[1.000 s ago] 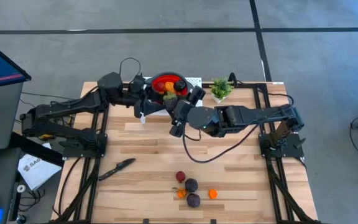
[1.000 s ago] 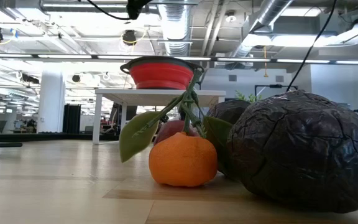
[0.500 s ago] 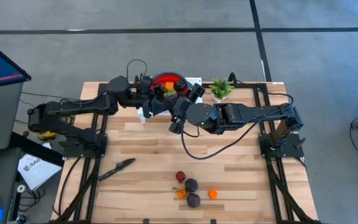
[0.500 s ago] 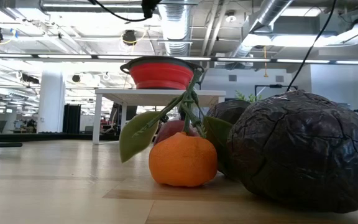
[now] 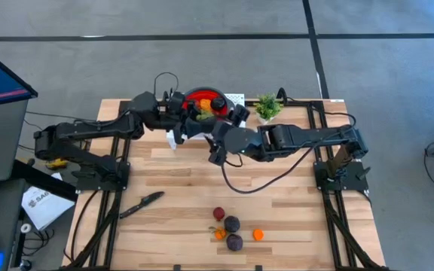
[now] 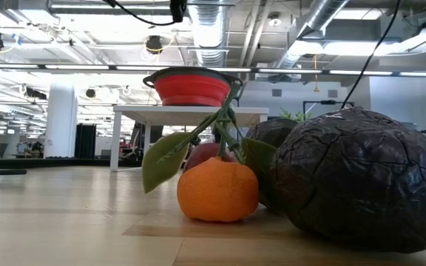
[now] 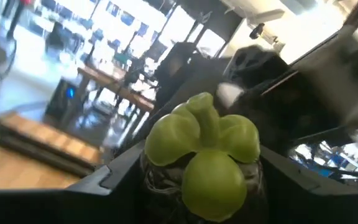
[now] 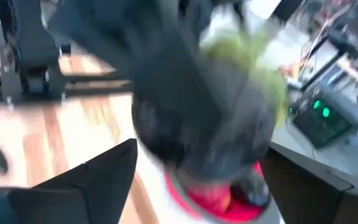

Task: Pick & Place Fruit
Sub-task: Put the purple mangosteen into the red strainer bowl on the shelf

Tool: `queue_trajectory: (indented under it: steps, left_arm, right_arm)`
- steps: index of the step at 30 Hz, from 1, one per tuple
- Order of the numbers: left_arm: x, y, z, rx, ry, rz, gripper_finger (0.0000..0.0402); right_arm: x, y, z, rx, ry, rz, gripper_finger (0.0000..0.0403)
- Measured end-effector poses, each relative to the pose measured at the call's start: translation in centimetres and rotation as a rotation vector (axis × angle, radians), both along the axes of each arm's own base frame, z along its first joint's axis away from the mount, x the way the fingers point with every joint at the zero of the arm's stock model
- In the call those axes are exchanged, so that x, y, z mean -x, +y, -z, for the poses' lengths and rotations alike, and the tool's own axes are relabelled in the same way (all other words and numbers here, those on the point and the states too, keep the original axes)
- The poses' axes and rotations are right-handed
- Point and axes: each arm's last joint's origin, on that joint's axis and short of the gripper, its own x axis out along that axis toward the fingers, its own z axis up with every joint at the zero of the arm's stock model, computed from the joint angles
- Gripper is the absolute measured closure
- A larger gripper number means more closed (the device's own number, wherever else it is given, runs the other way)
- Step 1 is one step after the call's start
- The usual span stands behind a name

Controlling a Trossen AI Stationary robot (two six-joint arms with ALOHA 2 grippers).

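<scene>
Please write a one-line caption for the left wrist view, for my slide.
Left gripper closing on a dark fruit with a light green calyx, held up with the room behind it.

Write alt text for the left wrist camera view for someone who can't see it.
Close-up between the left end effector's two dark fingers: a dark fruit topped with light green lobed leaves sits between them. Behind it is a blurred dark arm and a bright room with tables.

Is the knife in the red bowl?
No. The knife lies on the table near its left front, far from the bowl.
</scene>
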Motion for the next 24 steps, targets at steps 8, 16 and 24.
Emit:
queue_trajectory:
  steps: [8,16,24]
  left_arm:
    - [0.5,0.0,-0.5,-0.192,-0.019,-0.059,0.0161]
    - [1.4,2.2,0.1,-0.391,0.279,-0.261,0.0167]
    - [0.5,5.8,3.2,-0.503,0.474,-0.342,0.0154]
  right_arm:
    - [3.4,1.9,1.4,-0.127,0.117,0.138,0.0048]
    - [7.4,5.0,1.5,-0.185,-0.024,0.359,0.0069]
    - [7.6,6.2,1.6,-0.230,-0.146,0.401,0.0077]
